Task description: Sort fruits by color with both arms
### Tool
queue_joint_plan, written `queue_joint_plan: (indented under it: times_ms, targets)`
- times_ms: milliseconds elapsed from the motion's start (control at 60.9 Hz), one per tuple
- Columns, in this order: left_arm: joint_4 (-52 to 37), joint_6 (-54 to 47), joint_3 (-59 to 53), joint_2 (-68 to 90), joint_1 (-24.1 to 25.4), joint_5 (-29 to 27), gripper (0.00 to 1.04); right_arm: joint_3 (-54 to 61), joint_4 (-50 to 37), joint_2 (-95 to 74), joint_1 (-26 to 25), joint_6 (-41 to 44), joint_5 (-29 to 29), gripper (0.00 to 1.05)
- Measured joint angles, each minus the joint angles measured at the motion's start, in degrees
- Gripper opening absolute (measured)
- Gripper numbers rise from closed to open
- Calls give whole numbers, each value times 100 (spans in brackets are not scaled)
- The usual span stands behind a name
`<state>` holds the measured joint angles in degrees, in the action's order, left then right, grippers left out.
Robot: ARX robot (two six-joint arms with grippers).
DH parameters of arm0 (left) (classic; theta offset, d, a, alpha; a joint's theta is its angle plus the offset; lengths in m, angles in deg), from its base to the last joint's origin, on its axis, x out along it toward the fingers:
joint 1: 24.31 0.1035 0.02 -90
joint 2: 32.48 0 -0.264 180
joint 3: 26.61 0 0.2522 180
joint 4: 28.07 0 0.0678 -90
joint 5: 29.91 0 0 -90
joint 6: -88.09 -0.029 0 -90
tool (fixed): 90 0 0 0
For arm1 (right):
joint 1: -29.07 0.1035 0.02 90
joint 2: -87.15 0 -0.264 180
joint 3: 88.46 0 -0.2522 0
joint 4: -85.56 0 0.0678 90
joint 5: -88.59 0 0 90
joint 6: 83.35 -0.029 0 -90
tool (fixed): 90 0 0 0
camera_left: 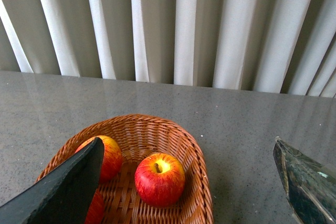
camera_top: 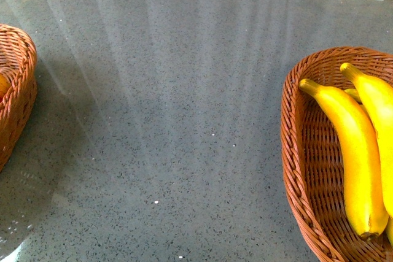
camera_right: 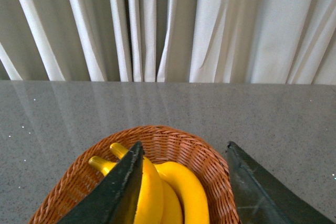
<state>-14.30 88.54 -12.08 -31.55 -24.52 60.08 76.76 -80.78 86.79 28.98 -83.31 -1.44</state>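
Left arm pose: the black angular left gripper (camera_left: 189, 182) hangs above the woven brown wicker basket of apples (camera_left: 197, 161), looking down and toward the pale pleated curtain (camera_left: 178, 24); fingers spread wide, one at the lower left of its wrist frame, one at the lower right, nothing between them.
Right arm pose: the black angular right gripper (camera_right: 184, 187) sits over the woven brown wicker basket of bananas (camera_right: 205, 156), fingers parted and empty, the yellow fruit showing in the gap.
Apples: a round red apple with a yellow stem dimple (camera_left: 159, 179) lies in the basket, stem up; a second red-and-yellow apple (camera_left: 109, 156) is beside it, half hidden by the near finger.
Bananas: the long glossy yellow bananas (camera_top: 350, 151) lie side by side at the right edge of the front frame, long axes running top to bottom, stems toward the top, a brown tip at the bottom.
Surface: both baskets rest on the speckled grey stone table (camera_top: 172, 127), well apart.
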Motion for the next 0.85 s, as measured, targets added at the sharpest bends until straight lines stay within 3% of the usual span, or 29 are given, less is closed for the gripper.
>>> queue_joint_plan:
  times_ms: [263, 854]
  targets:
    - [0, 2, 0, 0, 0, 0, 96, 0, 0, 2, 0, -2, 0, 97]
    - [0, 0, 0, 0, 0, 0, 96, 0, 0, 2, 0, -2, 0, 96]
